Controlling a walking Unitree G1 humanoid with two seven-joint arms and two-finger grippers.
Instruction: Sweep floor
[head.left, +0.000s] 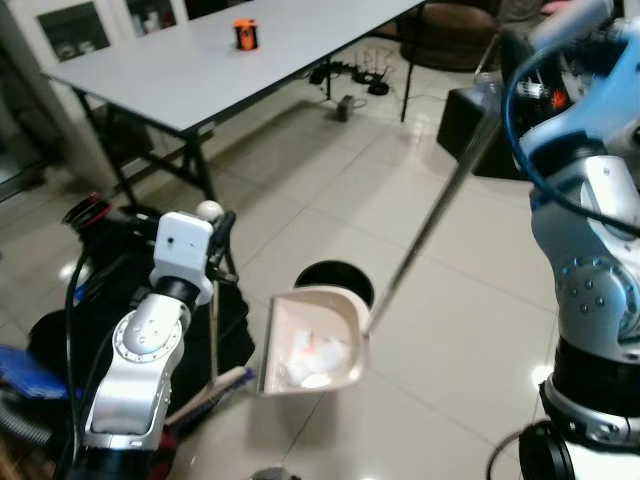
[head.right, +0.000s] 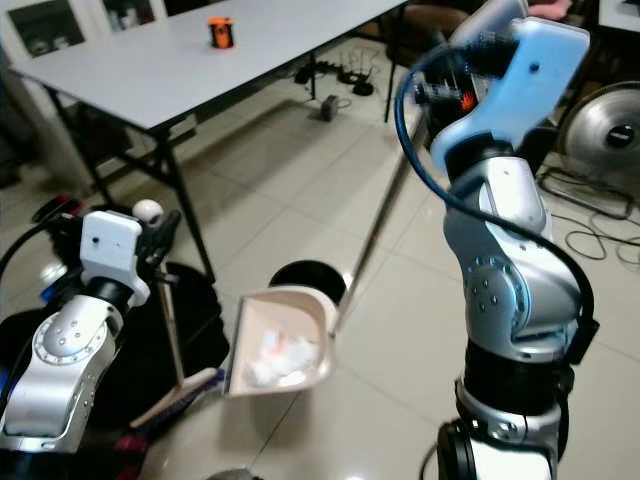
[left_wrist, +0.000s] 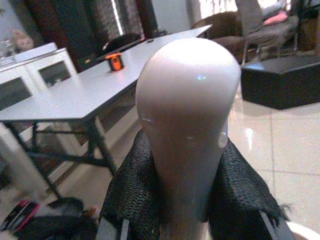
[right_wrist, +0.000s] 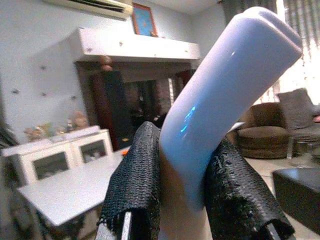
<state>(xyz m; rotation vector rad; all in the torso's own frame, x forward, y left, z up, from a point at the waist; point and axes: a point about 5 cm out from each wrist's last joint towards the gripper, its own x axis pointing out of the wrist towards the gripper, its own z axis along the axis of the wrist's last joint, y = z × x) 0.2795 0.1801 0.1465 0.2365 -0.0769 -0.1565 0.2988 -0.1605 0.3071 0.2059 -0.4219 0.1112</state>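
Note:
My left gripper (head.left: 216, 226) is shut on the white rounded knob of the broom handle (left_wrist: 187, 115), with black finger pads (left_wrist: 131, 200) on either side of it. The broom is upright at my left, and its head (head.left: 213, 386) hangs above the tiles. My right gripper (right_wrist: 187, 185) is shut on the pale top grip of the dustpan handle (right_wrist: 225, 95), held high at the right. The long thin handle (head.left: 430, 225) slants down to the beige dustpan (head.left: 318, 345), which is tilted and holds white scraps (head.left: 310, 358). A round black bin (head.left: 338, 278) sits right behind the dustpan.
A grey table (head.left: 230, 60) with an orange object (head.left: 245, 34) stands at the back left, cables (head.left: 355, 75) under its far end. Black bags (head.left: 120, 300) lie by my left arm. A black box (head.left: 465, 125) and a fan (head.right: 605, 125) stand at the right.

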